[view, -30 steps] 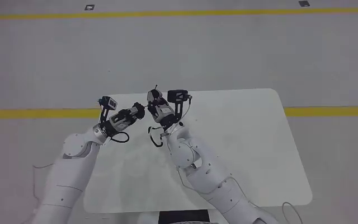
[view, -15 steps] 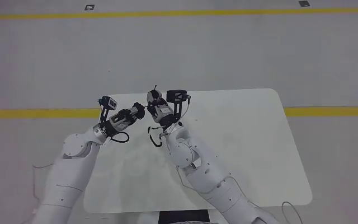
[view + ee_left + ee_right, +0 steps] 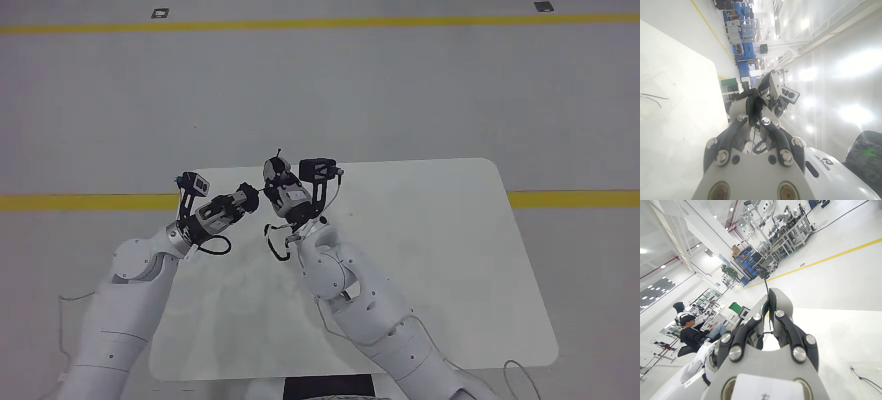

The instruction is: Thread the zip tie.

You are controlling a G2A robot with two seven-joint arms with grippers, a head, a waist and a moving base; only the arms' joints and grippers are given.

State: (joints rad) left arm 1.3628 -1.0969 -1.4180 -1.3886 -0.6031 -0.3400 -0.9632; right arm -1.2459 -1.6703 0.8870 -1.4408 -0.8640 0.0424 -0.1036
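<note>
In the top view, the left end effector (image 3: 250, 196) and right end effector (image 3: 272, 186) met nearly tip to tip above the desk (image 3: 450, 260), near its far left corner. The tie (image 3: 278, 159) ran across from one to the other, its free end poking out past the right one toward the far edge.

In the left wrist view, the left end effector (image 3: 754, 106) was clamped on the dark tie (image 3: 754, 136), with the right end effector (image 3: 762, 89) straight ahead and almost touching. Spare ties (image 3: 653, 97) lay on the desk.

In the right wrist view, the right end effector (image 3: 769, 294) was pinched on the tie (image 3: 766, 285), the strap standing straight out beyond its fingertips. Threading likely depended on lining that axis up with the head; I couldn't tell which end was which.
</note>
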